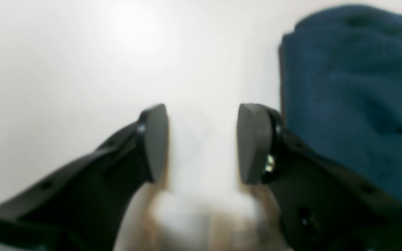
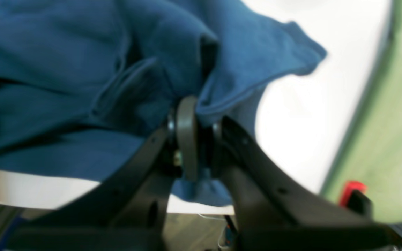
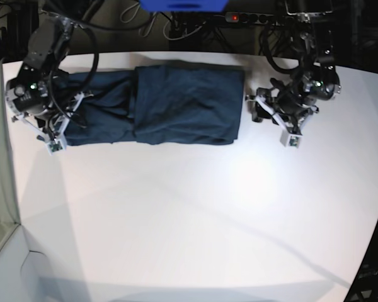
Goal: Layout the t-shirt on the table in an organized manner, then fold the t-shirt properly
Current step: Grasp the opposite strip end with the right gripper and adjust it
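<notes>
You see the t-shirt (image 3: 164, 104) lying as a long, dark navy band across the upper part of the base view, on the white surface (image 3: 195, 220). Its right half is folded into a neat rectangle with a straight right edge; its left half is more rumpled and runs under the arm at the upper left of the frame.

The right pincer (image 2: 201, 139) sits at that left end of the cloth. In the right wrist view its jaws are closed to a narrow slit and a bunched fold of the t-shirt (image 2: 82, 69) is clamped between them; cloth hangs out both above and below the pads. A loose corner of the fabric juts toward the upper right of that frame, over bare white surface (image 2: 309, 115). A green area borders the surface's curved edge at the far right of that view, with a small red object (image 2: 352, 190) at the lower right.

The left pincer (image 1: 202, 143) stands at the upper right of the base view, just beside the straight right edge of the folded cloth. In the left wrist view its two pads are set clearly apart with only bare white surface (image 1: 82, 69) between them; it holds nothing. The t-shirt (image 1: 354, 97) fills the right side of that frame, just beside the right-hand finger. That view is blurred, so you cannot tell whether that finger touches the cloth.
</notes>
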Available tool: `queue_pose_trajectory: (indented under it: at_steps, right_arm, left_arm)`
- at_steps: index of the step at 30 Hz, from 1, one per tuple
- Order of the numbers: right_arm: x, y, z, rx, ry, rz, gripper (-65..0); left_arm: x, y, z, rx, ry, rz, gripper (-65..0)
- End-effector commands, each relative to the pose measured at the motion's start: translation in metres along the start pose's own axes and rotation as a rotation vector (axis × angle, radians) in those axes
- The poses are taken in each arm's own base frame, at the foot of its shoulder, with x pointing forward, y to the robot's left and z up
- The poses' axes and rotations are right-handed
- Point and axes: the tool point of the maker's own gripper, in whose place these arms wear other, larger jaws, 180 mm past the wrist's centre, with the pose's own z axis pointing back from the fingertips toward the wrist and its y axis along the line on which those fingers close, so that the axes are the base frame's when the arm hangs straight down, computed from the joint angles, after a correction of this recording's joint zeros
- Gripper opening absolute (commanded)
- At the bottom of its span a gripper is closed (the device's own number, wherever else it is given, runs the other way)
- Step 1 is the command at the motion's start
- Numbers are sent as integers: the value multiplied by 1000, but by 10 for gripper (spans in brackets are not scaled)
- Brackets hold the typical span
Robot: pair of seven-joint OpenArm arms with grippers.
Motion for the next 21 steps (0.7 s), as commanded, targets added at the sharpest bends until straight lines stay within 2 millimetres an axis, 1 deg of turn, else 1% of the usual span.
queue_pose_trajectory:
  at_steps: [1,3,6,12,14,17,20,21]
  right_arm:
    - [10,-1,5,-5,-42,-3,-650]
    - [8,7,5,9,-38,-4,-650]
    - [17,15,10,15,-66,25,-650]
    - [30,41,13,59,-95,109,-650]
    - [33,46,12,69,-99,127,-650]
    - [31,48,9,77,-88,126,-650]
    - [27,47,2,87,-67,128,-650]
    - [24,44,0,82,-56,133,-650]
  left_arm:
    - [13,-1,2,-7,-39,-8,-334]
    - [12,-8,0,-20,-40,7,-334]
    - [12,-12,-1,-28,-42,15,-334]
    - [13,-13,-2,-30,-45,14,-334]
    - [13,-13,-2,-30,-45,14,-334]
    - [12,-13,-2,-30,-44,15,-334]
    - [12,-12,-1,-29,-42,14,-334]
    - [12,-12,-1,-29,-42,14,-334]
